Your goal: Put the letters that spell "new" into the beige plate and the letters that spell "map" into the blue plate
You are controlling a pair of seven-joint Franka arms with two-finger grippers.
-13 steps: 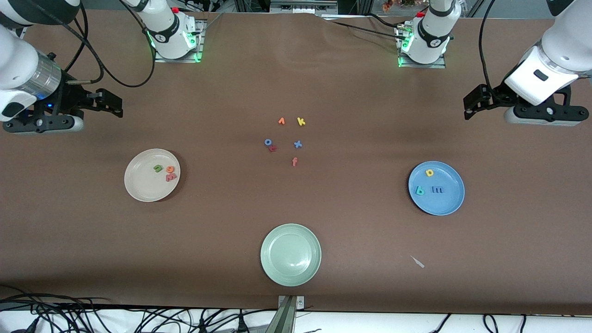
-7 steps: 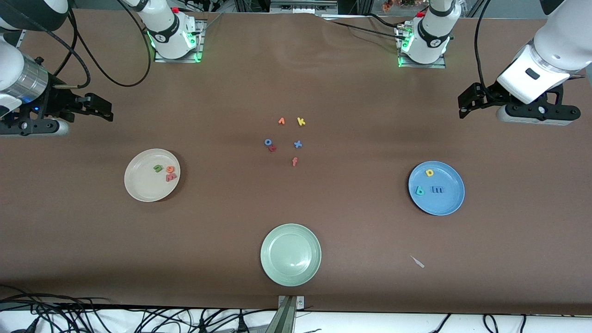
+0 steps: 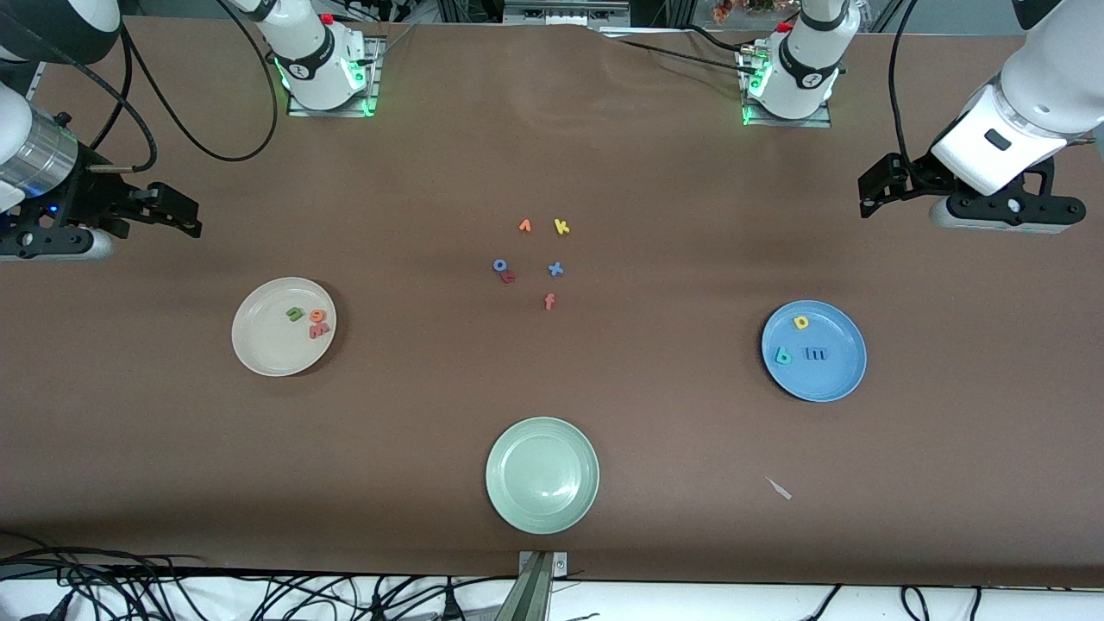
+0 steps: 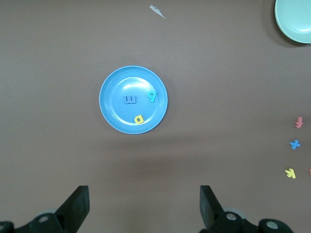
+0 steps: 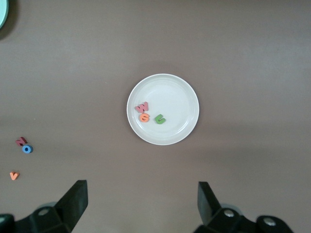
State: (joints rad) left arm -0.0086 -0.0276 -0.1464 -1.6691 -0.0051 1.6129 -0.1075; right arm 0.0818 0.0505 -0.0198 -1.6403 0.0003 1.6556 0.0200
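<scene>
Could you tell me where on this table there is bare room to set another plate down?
Bare cloth lies between the beige plate and the pale green plate, and between that one and the blue plate. The middle is crowded with loose letters. A small scrap lies nearer the camera than the blue plate.

Front camera: high, facing the arm bases, whole surface [image 3: 655, 172] in frame. Wrist cameras look straight down from well above; each shares one whole plate with front: blue plate [image 4: 133, 99], beige plate [image 5: 163, 108].
</scene>
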